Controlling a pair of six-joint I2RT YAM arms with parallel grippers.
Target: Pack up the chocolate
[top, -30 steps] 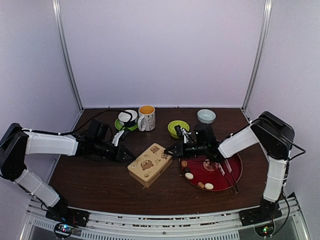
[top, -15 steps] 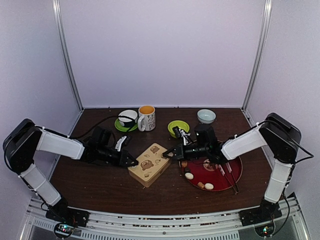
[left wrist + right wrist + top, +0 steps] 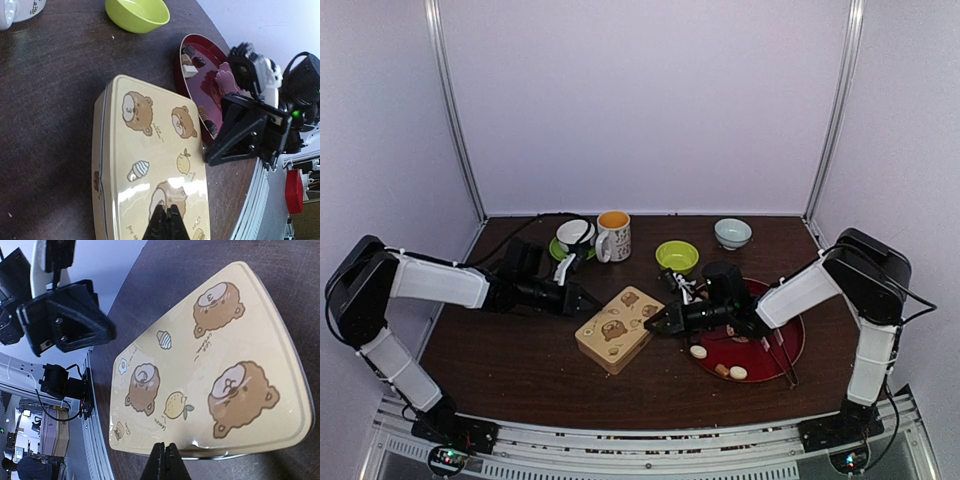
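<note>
The bear-print tin (image 3: 620, 328) lies in the middle of the dark table (image 3: 520, 370) with its lid still on, and both arms have their tips drawn in to it from opposite sides. The left gripper (image 3: 590, 299) sits at the tin's far-left edge and the right gripper (image 3: 652, 324) at its right edge. Both are clenched tight with nothing between the fingers, as each wrist view shows. From above I cannot tell whether either tip actually touches the metal. Placed like this, the arms seem set to brace or nudge the tin, or to work at its lid, since it must be opened before anything goes in. The chocolates (image 3: 698, 351) wait just to the right on the red plate (image 3: 760, 365), a few dark ones and some cream or tan ones along its near-left rim, none picked up yet. A green bowl (image 3: 677, 255) and a mug (image 3: 613, 235) stand farther back, out of the way.
</note>
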